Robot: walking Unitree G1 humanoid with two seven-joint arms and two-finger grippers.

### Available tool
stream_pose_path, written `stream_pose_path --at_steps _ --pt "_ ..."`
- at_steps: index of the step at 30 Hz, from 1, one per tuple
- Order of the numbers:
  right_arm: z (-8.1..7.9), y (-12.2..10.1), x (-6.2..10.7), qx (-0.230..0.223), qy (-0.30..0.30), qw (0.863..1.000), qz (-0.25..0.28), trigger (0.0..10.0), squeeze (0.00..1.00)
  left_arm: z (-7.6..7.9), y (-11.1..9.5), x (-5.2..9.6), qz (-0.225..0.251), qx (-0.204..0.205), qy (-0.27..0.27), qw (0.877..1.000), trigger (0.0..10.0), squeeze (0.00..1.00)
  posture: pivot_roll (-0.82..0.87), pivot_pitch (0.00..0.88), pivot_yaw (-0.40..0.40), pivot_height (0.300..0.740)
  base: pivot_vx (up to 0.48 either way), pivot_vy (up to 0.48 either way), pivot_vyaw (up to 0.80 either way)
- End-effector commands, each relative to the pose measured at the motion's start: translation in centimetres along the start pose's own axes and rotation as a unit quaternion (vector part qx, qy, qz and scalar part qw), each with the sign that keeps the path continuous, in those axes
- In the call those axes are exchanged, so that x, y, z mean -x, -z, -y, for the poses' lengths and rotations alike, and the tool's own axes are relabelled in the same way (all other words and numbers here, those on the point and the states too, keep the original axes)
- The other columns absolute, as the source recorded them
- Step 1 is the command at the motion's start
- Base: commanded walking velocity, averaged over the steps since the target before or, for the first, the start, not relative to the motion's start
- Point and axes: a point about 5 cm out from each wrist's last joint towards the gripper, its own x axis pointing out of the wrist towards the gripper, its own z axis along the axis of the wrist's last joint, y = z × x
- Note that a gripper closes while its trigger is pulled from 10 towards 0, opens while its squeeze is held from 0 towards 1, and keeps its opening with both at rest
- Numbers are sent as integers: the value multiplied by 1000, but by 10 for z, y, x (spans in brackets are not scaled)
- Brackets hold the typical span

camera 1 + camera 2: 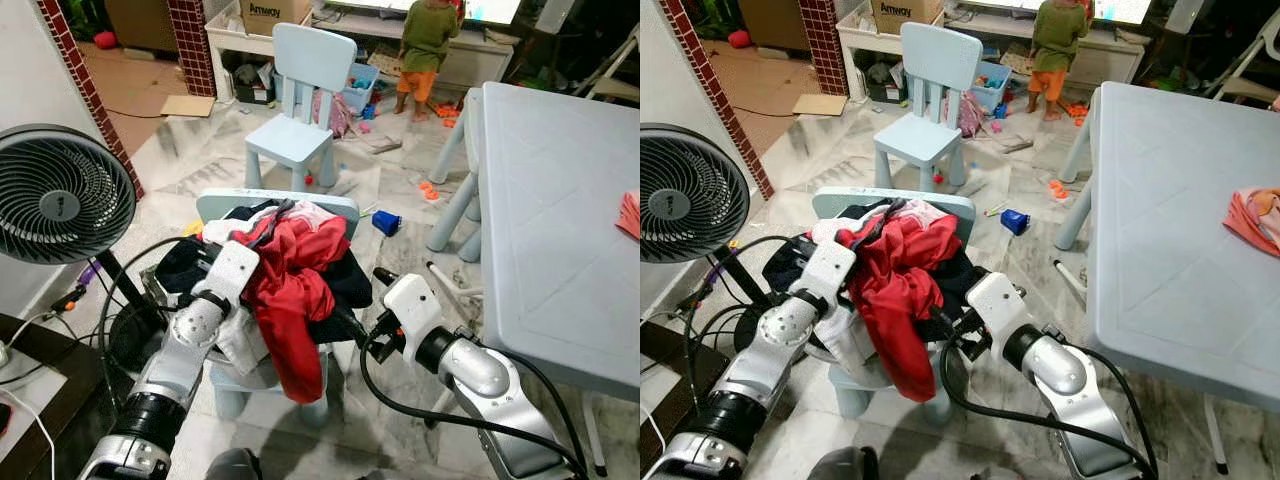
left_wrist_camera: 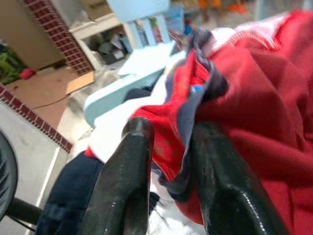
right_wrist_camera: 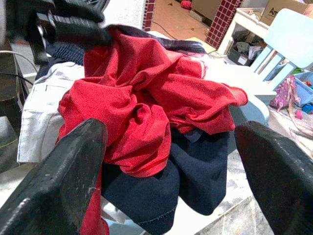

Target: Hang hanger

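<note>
A heap of clothes lies on a small light-blue chair (image 1: 215, 203) just in front of me, with a red garment (image 1: 290, 280) on top and navy and white pieces under it. My left gripper (image 2: 172, 128) reaches into the top of the heap from the left. Its two black fingers are still apart, around a fold of the red garment's dark-trimmed edge. My right gripper (image 3: 170, 128) is at the heap's right side, open wide, with the red and navy cloth (image 3: 195, 166) ahead of its fingers and nothing between them.
A black standing fan (image 1: 55, 195) and loose cables are at my left. A pale table (image 1: 560, 220) carrying a pink cloth (image 1: 1252, 218) is at my right. A second blue chair (image 1: 300, 90), a blue cup (image 1: 386, 222), scattered toys and a person (image 1: 428, 50) are farther back.
</note>
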Motion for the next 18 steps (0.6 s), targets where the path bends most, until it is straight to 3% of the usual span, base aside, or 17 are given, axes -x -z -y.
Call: stream_pose_path --at_steps 1,2,5,8,10,12,18 --pt "0 -1 -1 3 -1 1000 1 10000 0 -1 3 4 -9 38 -21 999 10000 733 -23 52 -30 740 0 0 0" --pt "-1 0 -1 3 -1 1000 1 10000 0 -2 6 6 -18 56 -32 998 10000 596 -23 52 -30 740 0 0 0" --pt "-1 0 -1 4 -2 1000 2 10000 0 -3 12 7 -34 88 -44 995 10000 635 -23 52 -30 740 0 0 0" --pt "0 0 -2 7 -3 1000 2 10000 0 -9 18 11 -58 169 -79 981 10000 624 -17 48 -32 740 0 0 0" --pt "0 0 -2 7 -3 1000 2 10000 0 -10 19 12 -62 181 -84 978 10000 588 -17 48 -32 740 0 0 0" --pt "0 0 -2 8 -3 1000 2 10000 0 -10 25 17 -87 225 -97 966 10000 0 -11 46 -32 740 0 0 0" --pt "-1 0 -4 9 -5 1000 3 10000 0 -12 27 22 -90 233 -105 962 10000 0 -10 48 -33 740 0 0 0"
